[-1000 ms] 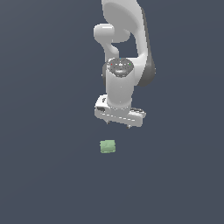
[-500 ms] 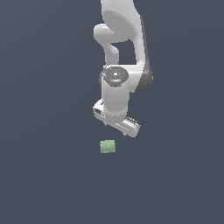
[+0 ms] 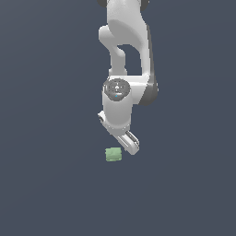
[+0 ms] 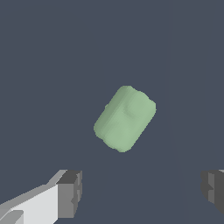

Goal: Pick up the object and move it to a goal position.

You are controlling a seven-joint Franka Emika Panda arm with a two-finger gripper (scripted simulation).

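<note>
Small matte pale green rounded block (image 4: 125, 118) sits diagonal on the wide dark desk (image 3: 46, 184); gripper (image 4: 140, 192) spread wide, holding nothing.

Arm poised over the green block

The white arm (image 3: 123, 69) reaches down, its gripper (image 3: 129, 144) just beside the pale green block (image 3: 113, 154), which lies on the dark surface (image 3: 46, 184).

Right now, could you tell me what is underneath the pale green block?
The green block lies on the plain dark floor; nothing else shows around it. Its underside is hidden. The open gripper hangs above it, not touching.
</note>
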